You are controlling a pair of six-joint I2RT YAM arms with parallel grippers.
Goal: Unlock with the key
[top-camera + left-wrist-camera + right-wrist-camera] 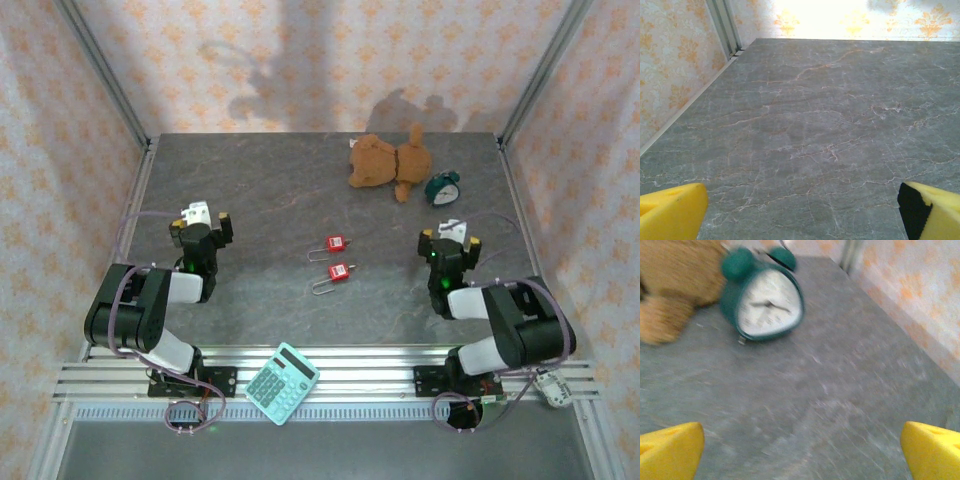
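Left pincer [202, 222] and right pincer [448, 238] stand spread, red padlocks [336, 243] on open tabletop [270, 200] between them.

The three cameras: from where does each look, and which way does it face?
Top external: above and behind the arms, looking down on table and red padlocks; both arms show.
Left wrist: on the left gripper, facing across the table toward the far left corner; its yellow fingers show.
Right wrist: on the right gripper, facing the green clock and teddy bear; its yellow fingers show.
Top and right wrist share clock and bear.
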